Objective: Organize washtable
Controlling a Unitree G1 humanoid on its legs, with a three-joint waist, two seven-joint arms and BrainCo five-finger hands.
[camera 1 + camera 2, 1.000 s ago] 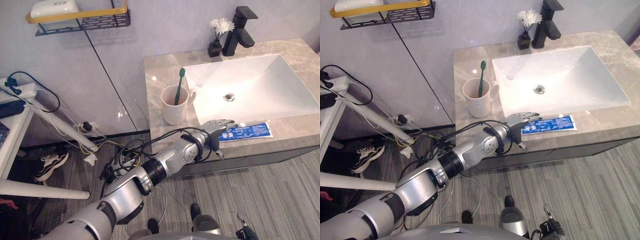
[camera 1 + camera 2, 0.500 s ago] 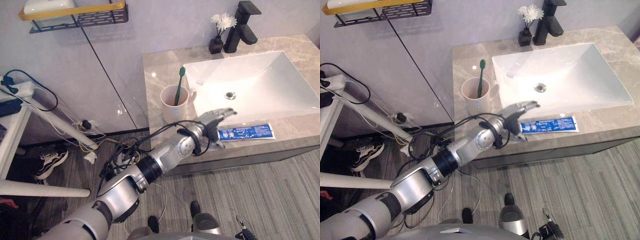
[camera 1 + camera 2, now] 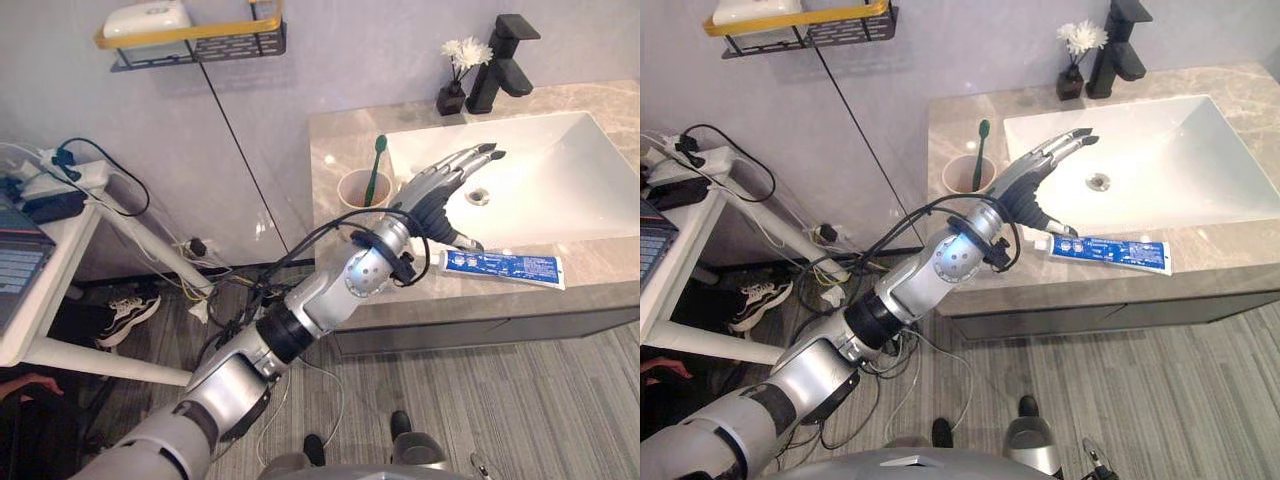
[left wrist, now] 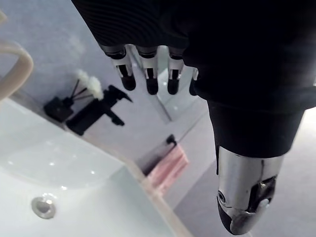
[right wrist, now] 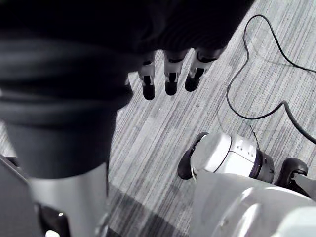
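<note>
Below our left hand [image 3: 445,185], the toothpaste tube [image 3: 503,267] lies flat on the marble counter [image 3: 332,155]. We note the hand has risen off it, fingers straight and apart, holding nothing. Pickup likely needs a retry. Cup [image 3: 357,190] with toothbrush [image 3: 376,160] stands beside the wrist, basin [image 3: 570,180] past the fingertips. Right hand [image 5: 168,79] hangs relaxed over floor [image 5: 163,143].

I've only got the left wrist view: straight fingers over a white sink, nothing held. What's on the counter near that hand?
Observer: A toothpaste tube lies flat on the counter in front of the sink, just below the left hand.
Operator: Any toothbrush?
Observer: A green toothbrush stands in a cup on the counter left of the sink.
Operator: And the right hand?
Observer: The right hand hangs over the floor, fingers relaxed, holding nothing.
</note>
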